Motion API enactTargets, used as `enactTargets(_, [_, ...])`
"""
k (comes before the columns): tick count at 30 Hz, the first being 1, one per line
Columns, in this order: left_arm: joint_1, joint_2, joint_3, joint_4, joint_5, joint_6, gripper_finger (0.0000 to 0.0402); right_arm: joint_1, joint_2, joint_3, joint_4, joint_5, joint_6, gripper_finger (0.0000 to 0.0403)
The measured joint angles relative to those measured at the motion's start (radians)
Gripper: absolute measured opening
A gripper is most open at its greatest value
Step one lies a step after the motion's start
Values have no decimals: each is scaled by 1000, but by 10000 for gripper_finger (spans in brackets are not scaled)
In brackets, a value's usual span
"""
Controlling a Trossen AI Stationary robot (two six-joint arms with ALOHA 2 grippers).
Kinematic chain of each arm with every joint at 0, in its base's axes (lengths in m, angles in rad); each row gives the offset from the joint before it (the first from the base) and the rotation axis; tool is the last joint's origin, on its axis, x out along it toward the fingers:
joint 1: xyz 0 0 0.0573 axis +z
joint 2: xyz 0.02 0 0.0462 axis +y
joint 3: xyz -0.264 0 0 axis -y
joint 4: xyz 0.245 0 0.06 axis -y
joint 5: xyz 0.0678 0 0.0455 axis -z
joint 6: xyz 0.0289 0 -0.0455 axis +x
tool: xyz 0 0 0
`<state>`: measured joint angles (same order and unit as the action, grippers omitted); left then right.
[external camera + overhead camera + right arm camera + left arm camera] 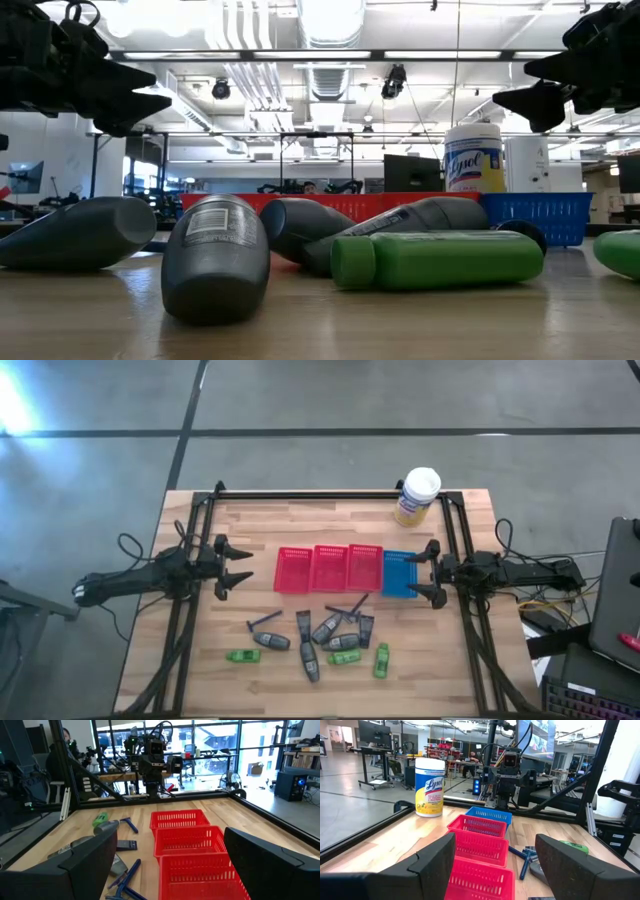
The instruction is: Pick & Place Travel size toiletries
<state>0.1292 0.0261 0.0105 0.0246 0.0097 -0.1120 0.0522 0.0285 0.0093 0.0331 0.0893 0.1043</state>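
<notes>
High view: toiletries (pixel 320 640) lie between both jaws (nearer the table's front).

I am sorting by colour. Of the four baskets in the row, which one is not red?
The blue basket, at the row's end next to the right gripper. The three others are all red.

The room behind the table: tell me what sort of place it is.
Probably a robotics lab or workshop. The low view shows an open ceiling with exposed ducts and strip lights, the left wrist view shows workbenches with monitors and equipment racks, and another robot arm rig stands beyond the table.
</notes>
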Motion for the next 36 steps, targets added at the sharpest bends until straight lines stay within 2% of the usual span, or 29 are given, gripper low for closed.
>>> enactTargets(4, [0, 0, 0, 0, 0, 0, 280, 0, 0, 0, 0, 8, -6, 364])
enactTargets(7, [0, 0, 0, 0, 0, 0, 280, 0, 0, 0, 21, 68, -42, 364])
enactTargets(8, [0, 0, 0, 0, 0, 0, 280, 0, 1, 0, 45, 64, 40, 364])
enactTargets(14, [0, 0, 0, -2, 0, 0, 280, 1, -13, 0, 194, 72, 848, 364])
enactTargets(17, [0, 3, 0, -2, 0, 0, 280, 2, -12, 0, 228, 71, 1081, 364])
enactTargets(20, [0, 6, 0, -4, 0, 0, 280, 2, -13, 0, 237, 21, 1106, 364])
enactTargets(23, [0, 7, 0, -4, 0, 0, 280, 2, -15, 0, 261, 107, 1056, 364])
enactTargets(25, [0, 7, 0, -5, 0, 0, 280, 1, -5, 0, 317, 126, 1023, 364])
enactTargets(30, [0, 7, 0, -6, 0, 0, 280, 9, 51, 6, 444, 4, 1115, 364])
enactTargets(32, [0, 7, 0, -6, 0, 0, 280, 15, 112, 30, 380, -48, 1218, 364])
enactTargets(36, [0, 7, 0, -6, 0, 0, 280, 54, 318, 148, 142, -73, 1356, 364])
